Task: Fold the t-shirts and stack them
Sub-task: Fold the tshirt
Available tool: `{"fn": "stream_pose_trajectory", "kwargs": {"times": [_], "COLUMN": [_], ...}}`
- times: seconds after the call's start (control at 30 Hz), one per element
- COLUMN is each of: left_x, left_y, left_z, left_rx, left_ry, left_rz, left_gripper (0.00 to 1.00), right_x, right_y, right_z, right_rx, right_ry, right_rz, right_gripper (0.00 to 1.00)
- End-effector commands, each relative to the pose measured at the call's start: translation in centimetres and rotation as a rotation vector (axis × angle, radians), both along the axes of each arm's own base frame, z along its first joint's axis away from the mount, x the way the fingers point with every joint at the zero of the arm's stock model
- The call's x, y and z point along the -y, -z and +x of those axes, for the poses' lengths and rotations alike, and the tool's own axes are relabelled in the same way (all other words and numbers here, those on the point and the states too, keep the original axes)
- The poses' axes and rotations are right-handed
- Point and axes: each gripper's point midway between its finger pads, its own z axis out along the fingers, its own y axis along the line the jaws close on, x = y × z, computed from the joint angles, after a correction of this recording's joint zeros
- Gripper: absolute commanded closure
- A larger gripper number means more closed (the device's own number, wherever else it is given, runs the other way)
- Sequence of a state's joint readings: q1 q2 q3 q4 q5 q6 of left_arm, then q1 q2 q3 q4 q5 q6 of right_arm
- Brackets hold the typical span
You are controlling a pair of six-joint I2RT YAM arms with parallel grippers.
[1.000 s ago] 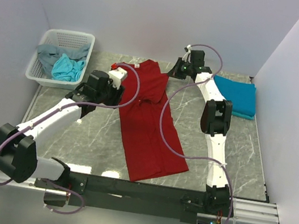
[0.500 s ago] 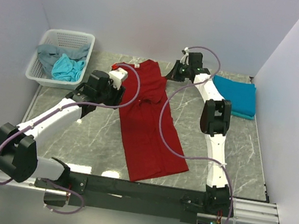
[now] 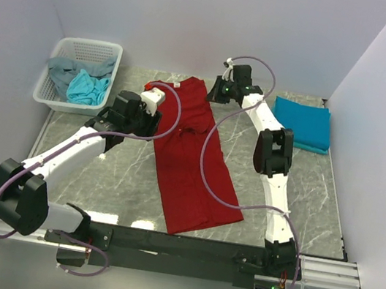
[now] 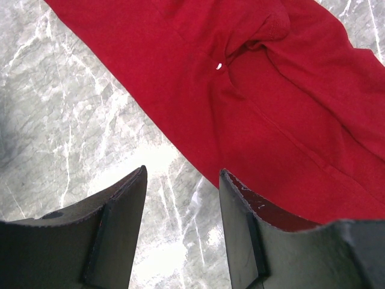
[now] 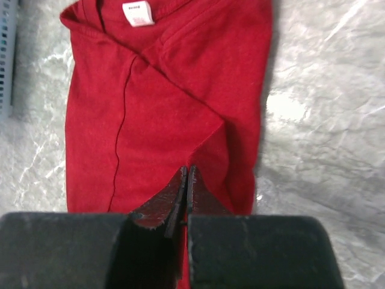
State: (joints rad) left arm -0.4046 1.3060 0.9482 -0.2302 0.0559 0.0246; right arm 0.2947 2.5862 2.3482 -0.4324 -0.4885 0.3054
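Note:
The dark red t-shirt [image 3: 193,167] lies lengthwise on the marble table, collar toward the back wall. My right gripper [image 3: 215,91] is low over its upper right part. In the right wrist view the jaws [image 5: 188,171] are shut on the corner of a fold of red cloth [image 5: 150,108] laid over the shirt's body. My left gripper [image 3: 150,124] hovers at the shirt's left edge. Its fingers [image 4: 182,174] stand open over bare marble, the right finger just over the red hem [image 4: 271,108]. A folded teal-blue t-shirt [image 3: 302,122] lies at the back right.
A white mesh basket [image 3: 87,47] stands at the back left, holding a grey shirt [image 3: 61,70] and a light turquoise one [image 3: 87,88]. Its edge shows in the right wrist view [image 5: 5,54]. Walls close the table on three sides.
My right gripper has moved left, from beside the shirt's upper right edge to over the shirt. The left arm has not moved.

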Motion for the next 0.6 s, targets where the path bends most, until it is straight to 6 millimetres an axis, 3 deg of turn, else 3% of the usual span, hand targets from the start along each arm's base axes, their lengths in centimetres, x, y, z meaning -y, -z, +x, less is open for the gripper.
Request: {"fn": "stream_pose_trajectory", "kwargs": {"times": [0.0,0.33,0.47,0.5,0.53,0.57], "left_x": [0.6,0.4,0.3,0.3,0.2,0.1], "left_y": [-0.6,-0.8,-1.0,-1.0,-0.9,-0.9], "left_z": [0.1,0.1,0.1,0.1,0.1,0.2], "left_rx": [0.021,0.028,0.035,0.034,0.033,0.035], "left_ry": [0.029,0.024,0.018,0.019,0.018,0.010], "left_rz": [-0.008,-0.007,-0.008,-0.006,-0.004,0.000], "left_gripper": [0.43,0.43,0.43,0.43,0.43,0.43], "right_x": [-0.9,-4.5,-8.1,-8.9,-9.6,-10.4], "right_y": [-5.4,-6.0,-6.1,-5.9,-6.3,-6.2], "right_z": [0.2,-1.6,-3.2,-3.6,-3.8,-4.5], "right_rx": [0.120,0.157,0.182,0.186,0.200,0.202], "right_ry": [-0.018,-0.067,-0.113,-0.124,-0.132,-0.156], "right_rz": [-0.004,-0.040,-0.065,-0.070,-0.072,-0.089], "right_gripper": [0.98,0.98,0.95,0.91,0.74,0.68]}}
